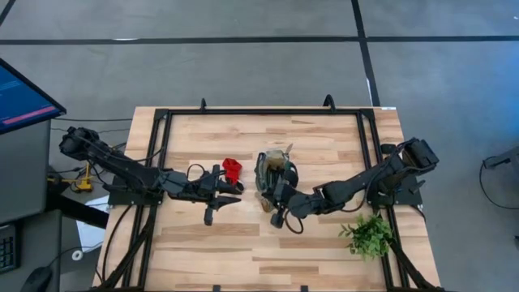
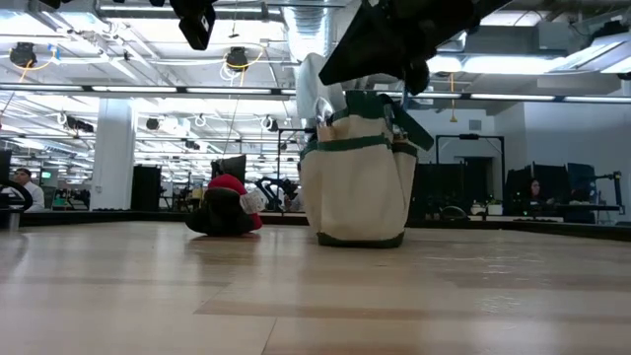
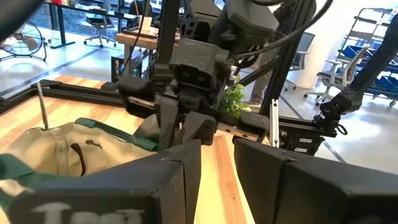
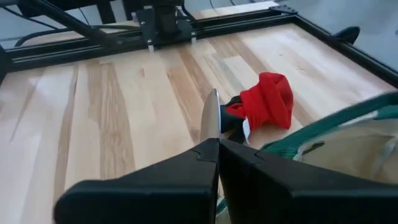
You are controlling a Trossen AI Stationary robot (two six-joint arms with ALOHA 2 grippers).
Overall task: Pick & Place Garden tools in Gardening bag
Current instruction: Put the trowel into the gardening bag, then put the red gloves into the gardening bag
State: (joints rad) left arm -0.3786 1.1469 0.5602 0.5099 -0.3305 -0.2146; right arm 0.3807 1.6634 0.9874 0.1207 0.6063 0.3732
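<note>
The gardening bag is showing tan-olive fabric with dark green trim. The red item is glowing bright red beside it, with black underneath. The tabletop is showing pale wood planks, and a leafy green sprig is lying near its right edge.

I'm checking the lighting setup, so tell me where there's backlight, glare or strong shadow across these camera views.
Low view: ceiling strip lights backlight the scene, leaving the arm above the gardening bag a dark silhouette. Right wrist view: the metal blade pinched in the right gripper catches a bright glint. High view: even light, only faint shadows on the table.
</note>
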